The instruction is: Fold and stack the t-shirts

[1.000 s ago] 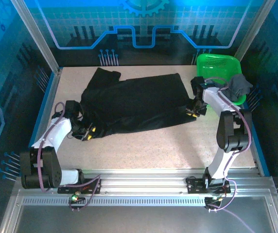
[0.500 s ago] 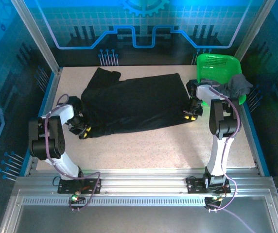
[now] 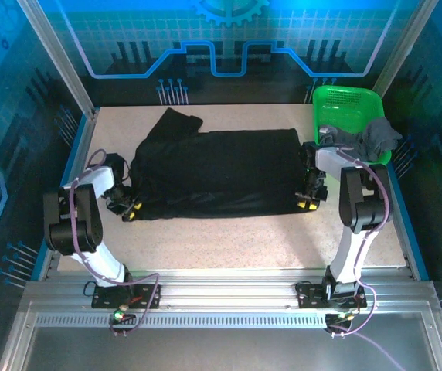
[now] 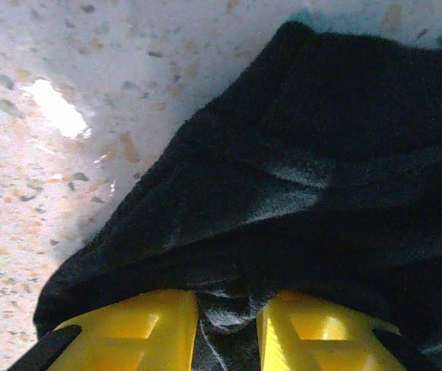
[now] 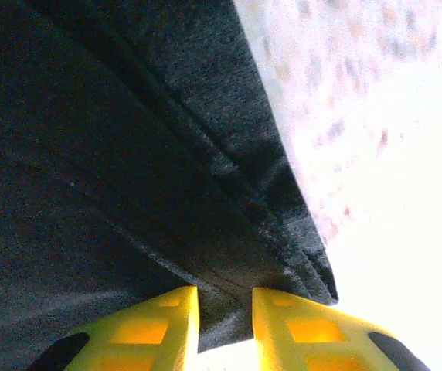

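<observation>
Progress is slight: your left claw (image 3: 130, 210) and right claw (image 3: 307, 202) each pinch a near corner of the black shirt (image 3: 213, 170) spread on the counter (image 3: 229, 239), while the grey shirt (image 3: 379, 137) hangs on the basket (image 3: 345, 104).

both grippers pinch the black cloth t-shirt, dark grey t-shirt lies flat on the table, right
No: top external view shows the dark grey t-shirt bunched on the bright green plastic mesh basket. The left gripper and right gripper do pinch the black cloth t-shirt.
</observation>
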